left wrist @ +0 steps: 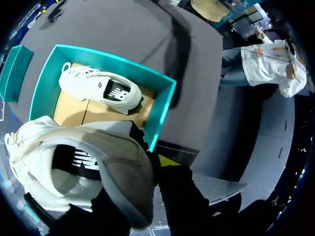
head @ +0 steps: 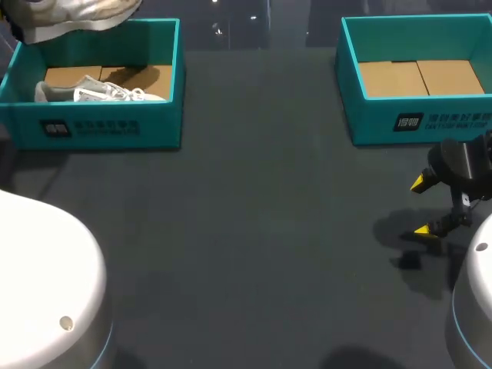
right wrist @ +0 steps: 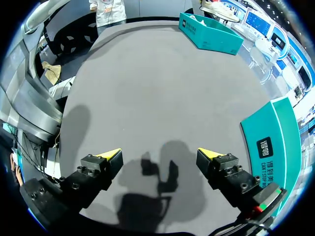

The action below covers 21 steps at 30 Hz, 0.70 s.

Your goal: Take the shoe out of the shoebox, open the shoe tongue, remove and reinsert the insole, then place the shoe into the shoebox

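My left jaws hold the shoe (left wrist: 108, 167) above the shoebox (left wrist: 165, 105). My right jaws gape empty. I judge tongue, insole and return outstanding.

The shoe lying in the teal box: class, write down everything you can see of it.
The shoe is a white laced trainer with a dark logo patch inside its opening, seemingly soft fabric. It lies sole down on the brown cardboard floor of the open teal box, towards one end. Only the floor seems to touch it; a second shoe hangs above, clear of it.
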### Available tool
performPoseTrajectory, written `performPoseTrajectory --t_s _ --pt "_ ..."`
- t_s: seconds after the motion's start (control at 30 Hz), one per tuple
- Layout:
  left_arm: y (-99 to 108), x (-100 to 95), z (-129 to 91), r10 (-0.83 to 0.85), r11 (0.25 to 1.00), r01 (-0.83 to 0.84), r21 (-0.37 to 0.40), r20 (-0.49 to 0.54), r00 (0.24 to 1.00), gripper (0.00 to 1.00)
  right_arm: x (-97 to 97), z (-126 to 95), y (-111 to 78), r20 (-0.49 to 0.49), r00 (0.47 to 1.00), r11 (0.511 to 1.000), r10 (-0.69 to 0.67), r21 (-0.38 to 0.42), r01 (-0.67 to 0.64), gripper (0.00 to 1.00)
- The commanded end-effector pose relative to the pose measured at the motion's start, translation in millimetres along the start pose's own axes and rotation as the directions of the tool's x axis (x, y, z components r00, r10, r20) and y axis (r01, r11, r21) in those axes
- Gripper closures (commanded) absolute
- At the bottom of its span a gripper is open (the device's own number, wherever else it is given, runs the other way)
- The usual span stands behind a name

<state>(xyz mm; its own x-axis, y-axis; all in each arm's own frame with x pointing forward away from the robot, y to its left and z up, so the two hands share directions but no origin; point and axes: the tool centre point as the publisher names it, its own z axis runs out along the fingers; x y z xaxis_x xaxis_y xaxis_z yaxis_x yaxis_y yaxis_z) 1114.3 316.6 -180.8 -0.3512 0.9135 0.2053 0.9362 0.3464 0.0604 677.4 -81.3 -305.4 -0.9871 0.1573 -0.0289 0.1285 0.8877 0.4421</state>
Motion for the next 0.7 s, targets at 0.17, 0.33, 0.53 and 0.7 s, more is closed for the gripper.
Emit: performPoseTrajectory --t_s 0.17,0.33,0.53,0.7 --pt "8 -14.8 3 0.256 0.957 -0.256 -0.137 -0.024 0.966 1.00 1.7 1 0.1 0.003 1.000 1.000 0.000 0.002 0.000 0.00" --pt "16 -16.3 5 0.307 0.940 -0.307 -0.146 -0.025 0.951 1.00 1.7 1 0.1 0.003 1.000 1.000 0.000 0.002 0.000 0.00" --pt "16 -16.3 5 0.307 0.940 -0.307 -0.146 -0.025 0.951 1.00 1.7 1 0.1 0.003 1.000 1.000 0.000 0.002 0.000 0.00" --pt "22 -28.0 28 0.318 0.940 -0.318 -0.123 -0.025 0.948 1.00 1.7 1 0.1 0.003 1.000 1.000 0.000 0.002 0.000 0.00"
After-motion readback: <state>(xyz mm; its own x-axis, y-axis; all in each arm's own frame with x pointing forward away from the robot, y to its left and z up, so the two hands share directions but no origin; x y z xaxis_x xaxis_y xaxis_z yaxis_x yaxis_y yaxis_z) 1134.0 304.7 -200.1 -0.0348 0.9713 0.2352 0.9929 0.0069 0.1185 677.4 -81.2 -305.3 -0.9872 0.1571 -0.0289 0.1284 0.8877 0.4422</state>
